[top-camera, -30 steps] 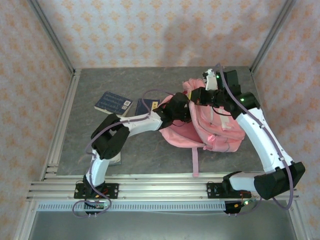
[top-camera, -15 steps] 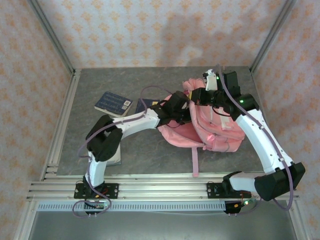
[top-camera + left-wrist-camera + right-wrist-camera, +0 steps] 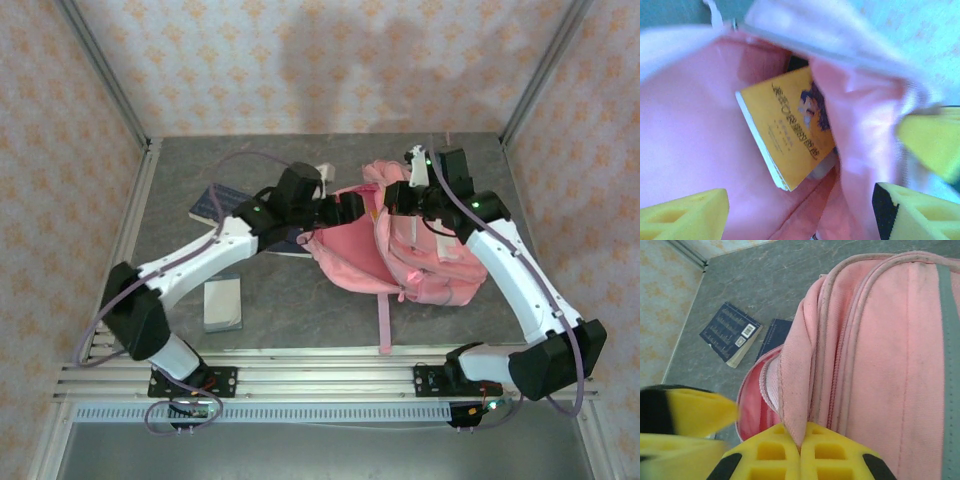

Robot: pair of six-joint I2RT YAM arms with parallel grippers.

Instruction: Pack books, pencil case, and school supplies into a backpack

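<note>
- Step in hand, I'd judge: book loading. One book is in, the rest are out on the table (image 3: 310, 305).
- Backpack (image 3: 435, 255) lies right of centre on the table, w/ its mouth turned toward the left arm.
- Yellow book (image 3: 790, 125) is inside the bag, tilted, lower corner down in the pink lining. It's clear of the fingers.
- Left gripper (image 3: 799, 217) is at the bag's mouth, jaws spread wide w/ nothing betw. them. So the yellow book looks released, not held.
- Right gripper (image 3: 801, 442) is clamped tight on a fold of pink fabric at the bag's opening edge. It seems to be lifting it so the mouth gapes.
- Two navy books (image 3: 730, 334) lie flat on the table. One is just beside the bag's mouth, the other further off toward the left wall.
- Grey-blue book (image 3: 222, 303) lies flat near the left arm's base side, well apart from the bag.
- Next move, prob.: left arm backs out of the mouth w/o dragging lining or nudging the yellow book, then goes left past the nearer navy book, toward the other two books.
- That calls for a low approach at a book edge, since the books lie flat.
- The right's pinch is about to let go, so the mouth may sag shut.
</note>
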